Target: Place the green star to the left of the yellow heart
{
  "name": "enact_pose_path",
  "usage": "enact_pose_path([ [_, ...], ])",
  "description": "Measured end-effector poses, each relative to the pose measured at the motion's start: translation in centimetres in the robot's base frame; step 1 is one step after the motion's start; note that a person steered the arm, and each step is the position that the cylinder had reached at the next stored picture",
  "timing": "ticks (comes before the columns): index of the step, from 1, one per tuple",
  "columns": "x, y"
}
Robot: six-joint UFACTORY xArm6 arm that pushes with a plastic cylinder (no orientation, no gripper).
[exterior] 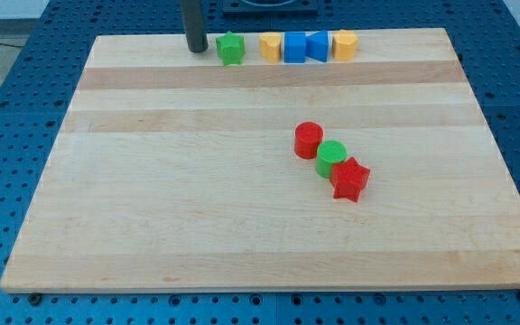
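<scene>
A pale wooden bench (242, 226) with visible grain and glued plank seams fills the view, resting on a blue perforated surface.

My tip (196, 50), the lower end of a straight dark rod, touches down near the view's top edge of the bench, just beside the green star (230, 49) on its left. I carry no hand at all, so nothing is held; I can only push.

To the star's right runs a row along the top edge: a yellow block (270, 46), which I take to be the heart though its shape is hard to make out, then a blue cube (294, 47), a second blue block (317, 45) with slanted faces, and another yellow block (345, 43) at the end.

The star already sits left of the nearest yellow block with a small gap, so I judge the task to be at or near its finish. The next move likely calls for only a slight nudge rightward, or none.

Well apart, mid-bench, a red cylinder (309, 140), a green cylinder (331, 158) and a red star (350, 179) touch in a diagonal chain. All blocks look like matte moulded plastic.
</scene>
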State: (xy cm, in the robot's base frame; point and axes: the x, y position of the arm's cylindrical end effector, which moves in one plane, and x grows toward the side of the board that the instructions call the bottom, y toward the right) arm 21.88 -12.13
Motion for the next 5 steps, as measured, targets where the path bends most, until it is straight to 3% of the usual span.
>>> enact_pose_path([
  [3, 0.2, 4.0],
  [5, 0.7, -1.5],
])
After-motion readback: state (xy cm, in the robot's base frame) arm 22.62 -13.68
